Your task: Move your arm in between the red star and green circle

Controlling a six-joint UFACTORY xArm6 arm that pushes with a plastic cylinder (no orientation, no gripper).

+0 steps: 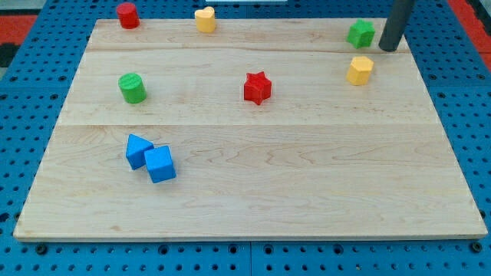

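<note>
Camera view: my tip (389, 49) stands at the top right corner of the wooden board (253, 199), just right of a green block (361, 34) and above a yellow block (359, 70); it is a bare rod with no fingers, so nothing is grasped. The red star (258, 88) sits near the board's centre and the green circle (132, 88) well to its left, both far from my tip. Also present: a red cylinder (127, 15) and a yellow block (205, 19) along the top edge, and two blue blocks (150, 158) touching each other at lower left.
</note>
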